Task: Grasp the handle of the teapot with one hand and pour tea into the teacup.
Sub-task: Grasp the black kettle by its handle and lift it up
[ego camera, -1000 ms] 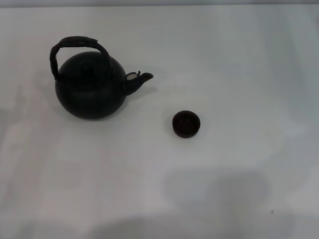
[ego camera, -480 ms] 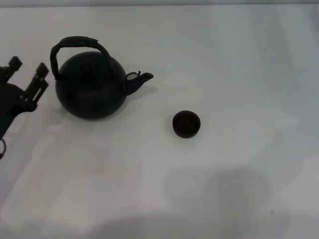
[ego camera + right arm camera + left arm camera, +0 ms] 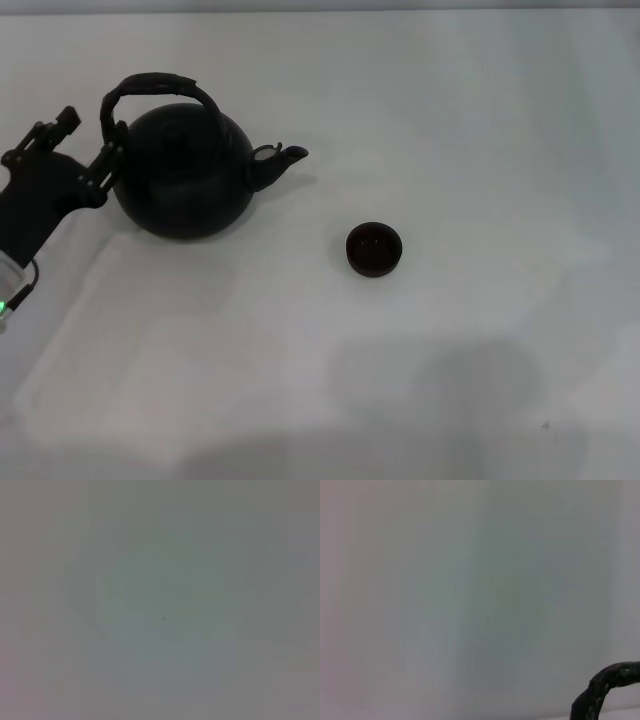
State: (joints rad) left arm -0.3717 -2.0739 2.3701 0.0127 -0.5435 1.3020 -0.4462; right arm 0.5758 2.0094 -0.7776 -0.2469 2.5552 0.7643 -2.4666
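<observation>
Standing upright on the white table [image 3: 450,120], the teapot [image 3: 185,175] sits toward the left, spout aimed right, its handle [image 3: 155,88] arching over the top. The teacup [image 3: 374,248] rests well apart to the right of the spout and nearer the robot. Just beside the pot's left flank, the left gripper [image 3: 88,138] holds its jaws spread wide, gripping nothing, one finger [image 3: 108,160] close against the handle's base. A piece of the handle [image 3: 605,690] shows in the left wrist view.

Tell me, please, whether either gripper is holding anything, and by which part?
Nothing is held. The left gripper is open beside the teapot, short of its handle. The right gripper is out of view.
</observation>
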